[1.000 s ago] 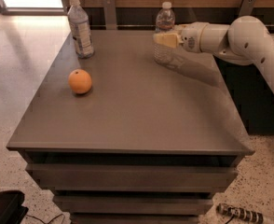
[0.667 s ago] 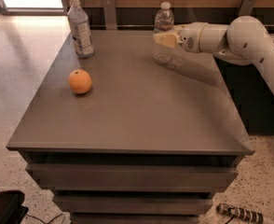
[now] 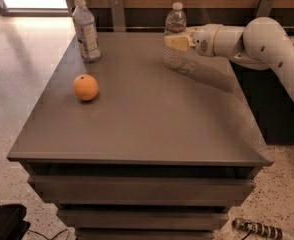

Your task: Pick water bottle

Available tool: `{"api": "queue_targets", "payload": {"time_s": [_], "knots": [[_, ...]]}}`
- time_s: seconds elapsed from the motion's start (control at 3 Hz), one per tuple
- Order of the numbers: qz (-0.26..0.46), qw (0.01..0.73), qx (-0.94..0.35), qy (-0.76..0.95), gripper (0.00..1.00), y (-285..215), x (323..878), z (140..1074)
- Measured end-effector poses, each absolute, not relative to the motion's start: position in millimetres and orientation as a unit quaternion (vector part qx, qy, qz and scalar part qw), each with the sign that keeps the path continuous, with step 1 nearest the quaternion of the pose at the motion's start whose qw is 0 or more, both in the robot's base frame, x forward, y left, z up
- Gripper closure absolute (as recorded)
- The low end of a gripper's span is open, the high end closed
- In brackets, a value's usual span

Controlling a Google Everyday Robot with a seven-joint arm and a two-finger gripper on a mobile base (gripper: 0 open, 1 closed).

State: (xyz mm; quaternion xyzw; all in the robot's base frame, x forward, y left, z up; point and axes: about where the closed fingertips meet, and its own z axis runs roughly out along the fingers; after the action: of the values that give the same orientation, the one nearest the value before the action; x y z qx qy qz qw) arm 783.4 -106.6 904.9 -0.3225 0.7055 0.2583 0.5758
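Gripping the bottle (image 3: 175, 21) mid-body, the tool (image 3: 174, 41) looks clamped on it; next should come a steady lift off the worktop (image 3: 137, 119).

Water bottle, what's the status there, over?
Gripper at mid-height of the water bottle. Bottle upright on the table. Orange and labelled bottle far off, not in the way.

Grey table (image 3: 137, 124) with orange (image 3: 85, 87), labelled bottle (image 3: 86, 31), water bottle (image 3: 175, 23) in jaws.
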Motion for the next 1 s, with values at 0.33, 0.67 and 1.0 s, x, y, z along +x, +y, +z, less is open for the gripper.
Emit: {"api": "queue_targets", "payload": {"time_s": [0.33,0.67,1.0], "knots": [[0.256,0.578,-0.336,0.698,1.00,-100.1,785.3,918.5],[0.249,0.585,-0.351,0.687,1.00,-96.1,786.6,942.1],[0.230,0.592,-0.370,0.678,1.00,-92.4,786.0,973.6]]}}
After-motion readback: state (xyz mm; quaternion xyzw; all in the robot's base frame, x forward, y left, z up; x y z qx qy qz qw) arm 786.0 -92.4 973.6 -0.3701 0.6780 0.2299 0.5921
